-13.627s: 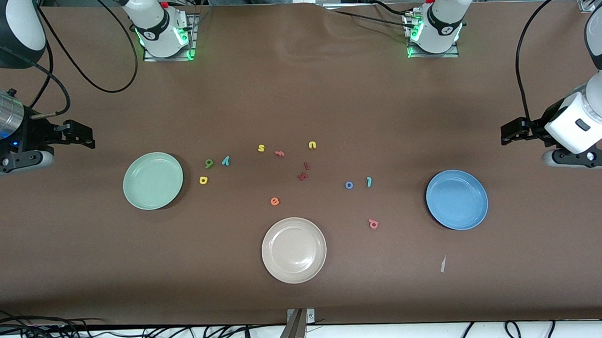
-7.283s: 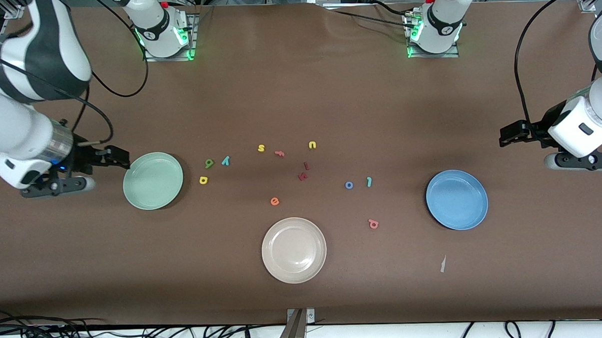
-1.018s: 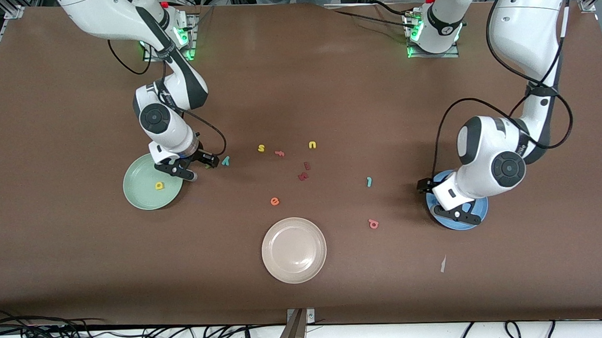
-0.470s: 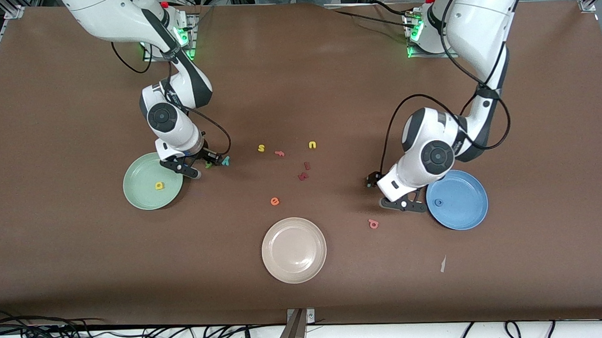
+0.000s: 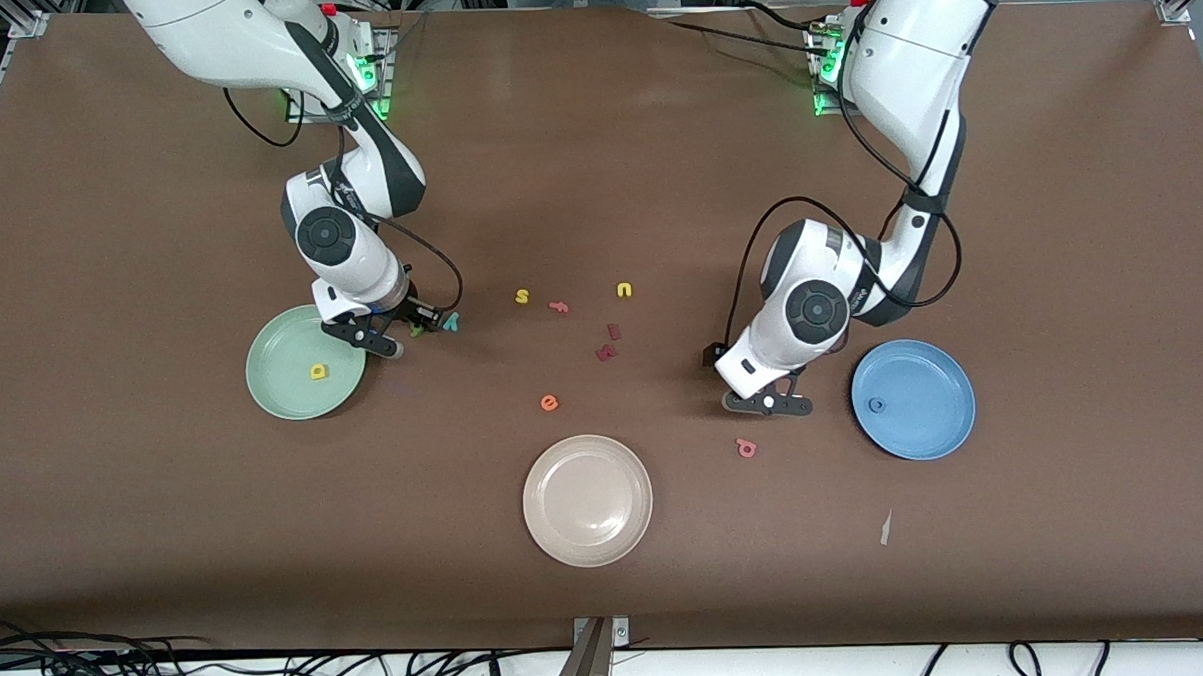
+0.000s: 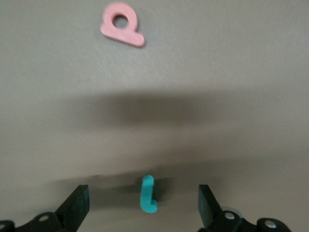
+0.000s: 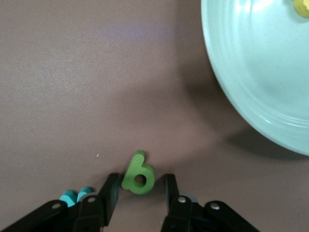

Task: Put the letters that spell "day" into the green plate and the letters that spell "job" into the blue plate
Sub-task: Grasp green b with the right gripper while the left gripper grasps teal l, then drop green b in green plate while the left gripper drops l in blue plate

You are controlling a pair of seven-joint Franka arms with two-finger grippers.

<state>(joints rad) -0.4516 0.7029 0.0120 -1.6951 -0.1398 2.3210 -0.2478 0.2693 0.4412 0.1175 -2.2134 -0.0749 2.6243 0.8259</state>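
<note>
Olive-green, with a round bowl, the letter "b" [image 7: 139, 180] lies flat on the brown table [image 5: 595, 158] directly between the fingers of the right gripper [image 7: 140, 193], which stand narrow, just beside its edges; whether they already press it cannot be told. The teal "y" [image 7: 76, 195] sits just outside one finger of that gripper (only its two tips show in the right wrist view). Close by, toward the right arm's end of the table, is the green plate [image 5: 273, 374] with the yellow "d" [image 5: 318, 371] lying in it.

At the left arm's end, the left gripper [image 6: 143, 205] is low over the table with its fingers spread wide, and the teal "j" [image 6: 147, 193] lies flat midway between them, clear of both. The salmon-pink "b" [image 6: 121, 30] rests on the table apart from that gripper, nearer to the front camera. The blue plate [image 5: 930, 422] lies beside the left gripper, and the blue "o" [image 5: 875, 405] rests in it near the rim.

Between the two arms lie the yellow "s" [image 5: 522, 297], the yellow "u" [image 5: 624, 290], the orange "e" [image 5: 549, 403] and the beige plate [image 5: 587, 501].
</note>
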